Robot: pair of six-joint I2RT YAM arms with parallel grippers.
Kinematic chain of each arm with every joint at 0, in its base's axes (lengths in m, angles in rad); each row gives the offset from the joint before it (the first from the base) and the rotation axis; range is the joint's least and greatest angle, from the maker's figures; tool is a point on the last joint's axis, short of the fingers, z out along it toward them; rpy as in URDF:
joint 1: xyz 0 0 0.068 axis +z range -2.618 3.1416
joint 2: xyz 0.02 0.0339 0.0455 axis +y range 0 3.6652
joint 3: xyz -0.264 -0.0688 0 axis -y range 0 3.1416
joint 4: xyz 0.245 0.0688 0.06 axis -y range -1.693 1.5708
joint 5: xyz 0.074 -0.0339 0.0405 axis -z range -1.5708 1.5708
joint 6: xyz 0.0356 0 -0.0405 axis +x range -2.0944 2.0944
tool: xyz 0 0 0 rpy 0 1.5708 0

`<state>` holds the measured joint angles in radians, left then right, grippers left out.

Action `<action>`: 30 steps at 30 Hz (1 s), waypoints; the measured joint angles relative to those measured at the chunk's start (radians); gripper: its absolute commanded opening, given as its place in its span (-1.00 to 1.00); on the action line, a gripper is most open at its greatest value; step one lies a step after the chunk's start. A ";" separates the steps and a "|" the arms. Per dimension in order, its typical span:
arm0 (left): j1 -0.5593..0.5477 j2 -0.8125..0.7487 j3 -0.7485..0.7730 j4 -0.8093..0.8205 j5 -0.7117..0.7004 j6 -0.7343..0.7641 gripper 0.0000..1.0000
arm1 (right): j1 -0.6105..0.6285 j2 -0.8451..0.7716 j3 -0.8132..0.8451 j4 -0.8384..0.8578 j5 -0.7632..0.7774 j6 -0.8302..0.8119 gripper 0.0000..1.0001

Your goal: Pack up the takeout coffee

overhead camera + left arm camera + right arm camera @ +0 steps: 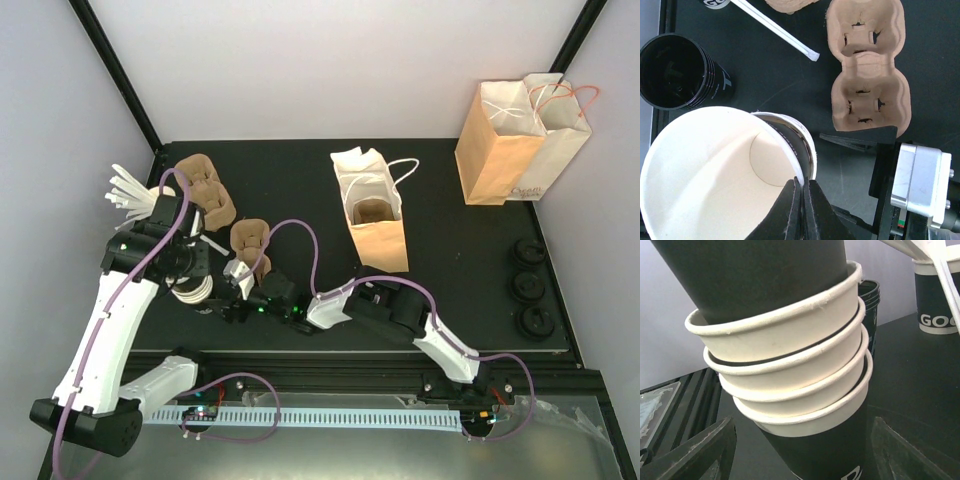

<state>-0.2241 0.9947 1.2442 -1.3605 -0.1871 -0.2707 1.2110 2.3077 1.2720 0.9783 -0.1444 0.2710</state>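
Your left gripper (802, 182) is clamped on the rim wall of the top cup (705, 170) in the cup stack (790, 365), near the tabletop's left edge. Your right gripper (802, 427) has its jaws apart, one on either side of that stack's lower cups, with gaps showing on both sides. You can't single out the takeout coffee from above: three black discs (527, 287) line the tabletop's right edge, well apart from both your grippers. Open paper bag (375, 215) stands mid-tabletop; cardboard carrier (867, 65) lies near the stack
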 measured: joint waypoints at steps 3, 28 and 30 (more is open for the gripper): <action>0.000 0.000 0.005 -0.002 -0.004 -0.002 -0.97 | -0.001 0.000 -0.001 -0.021 0.000 -0.002 0.58; 0.000 -0.129 0.363 0.089 -0.061 -0.007 -0.97 | -0.001 -0.521 -0.173 -0.195 0.085 -0.213 1.00; 0.000 -0.129 0.312 0.137 0.008 -0.018 -0.97 | -0.001 -0.587 -0.231 -0.246 0.113 -0.215 1.00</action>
<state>-0.2245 0.8658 1.5562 -1.2232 -0.1787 -0.2882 1.2102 1.7203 1.0409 0.7322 -0.0311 0.0559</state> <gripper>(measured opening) 0.032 0.999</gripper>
